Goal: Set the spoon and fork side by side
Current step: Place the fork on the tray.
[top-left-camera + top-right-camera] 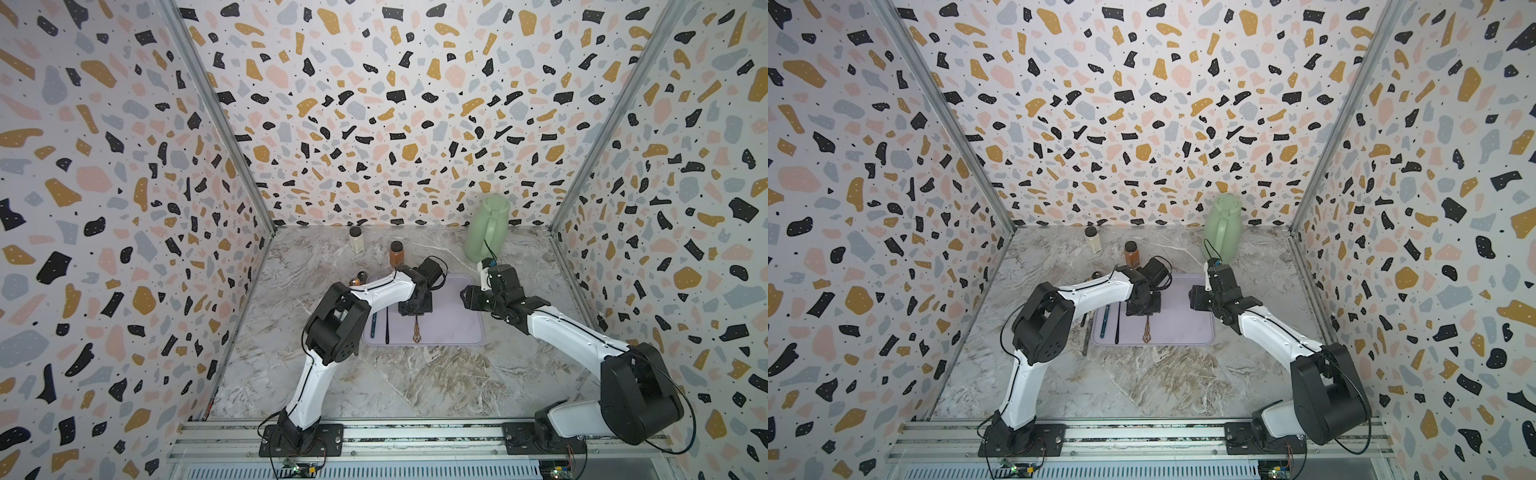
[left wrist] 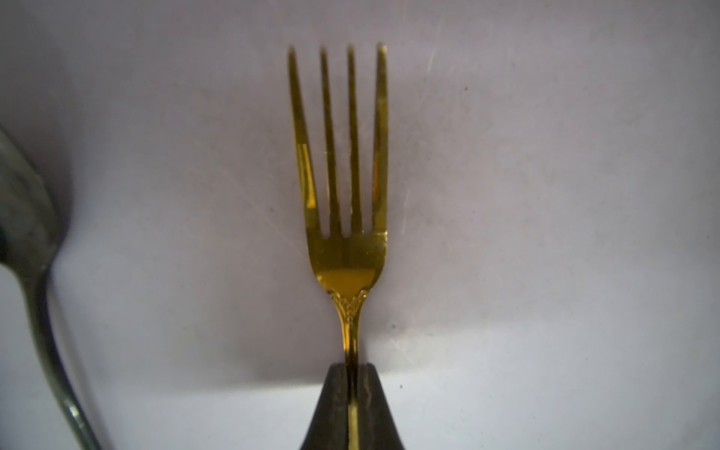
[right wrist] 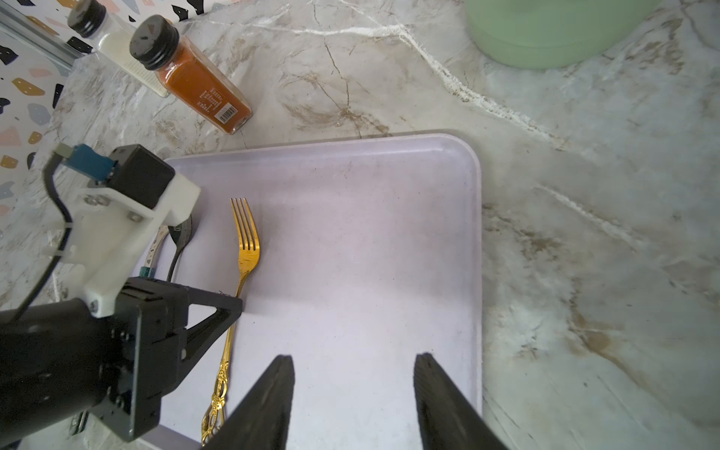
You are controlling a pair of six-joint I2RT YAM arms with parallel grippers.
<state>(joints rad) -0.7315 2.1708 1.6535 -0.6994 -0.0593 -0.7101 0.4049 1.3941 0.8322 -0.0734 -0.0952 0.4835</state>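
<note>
Fork (image 3: 244,249) is gripped at the neck by left gripper (image 2: 352,389), jaws clenched on it; fork lies on lavender tray (image 3: 389,233). Dark spoon (image 3: 183,237) is seen just beside it. Right gripper (image 3: 352,362) is held spread, empty, above tray.

The fork (image 2: 345,249) is gold, with four slim tines and an embossed neck. Its long handle ends in ornate openwork (image 3: 213,417). It lies lengthwise on the lilac tray (image 3: 389,175), tines toward the back wall and handle end near the tray's front rim, as both top views show (image 1: 416,330) (image 1: 1147,330). The left pincer (image 2: 352,368) is clamped on its neck just behind the head. Whether it rests on the tray or sits just clear is unclear. The spoon (image 3: 182,237) is dark grey metal with a thin handle (image 1: 387,328). It lies on the tray to the fork's left, roughly parallel, bowl also pointing back, with a gap between them.
</note>
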